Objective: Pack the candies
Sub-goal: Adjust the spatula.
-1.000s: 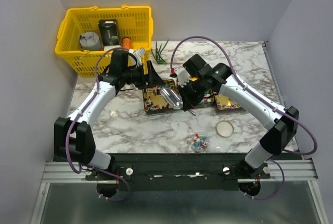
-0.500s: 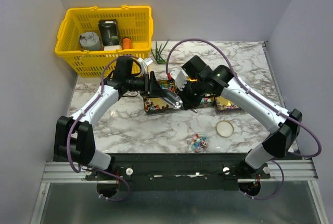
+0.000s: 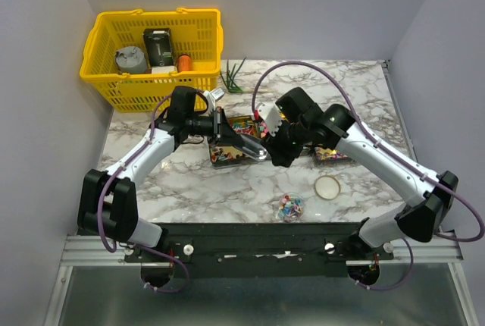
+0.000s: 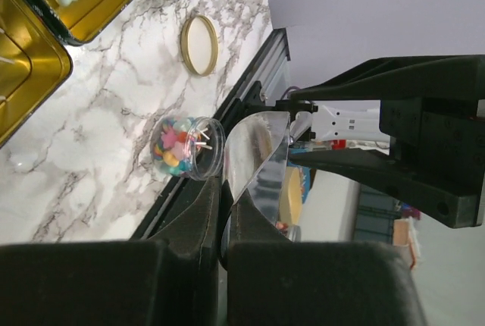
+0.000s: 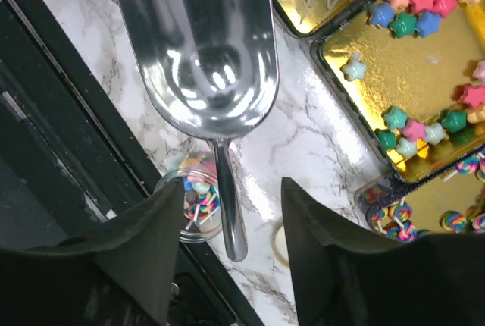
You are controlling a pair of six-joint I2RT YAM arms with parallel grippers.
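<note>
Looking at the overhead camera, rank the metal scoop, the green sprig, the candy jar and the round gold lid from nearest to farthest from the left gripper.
1. metal scoop: held by the left gripper, between its jaws.
2. green sprig: behind it, toward the back of the table.
3. candy jar: near edge, to its right.
4. round gold lid: farther right still.

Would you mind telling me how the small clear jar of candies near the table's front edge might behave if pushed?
The jar looks small and plastic, so it is probably light; on the glossy marble table it would likely slide. It is squat, so tipping seems unlikely, but it stands open, the gold lid apart, so candies could spill.
</note>
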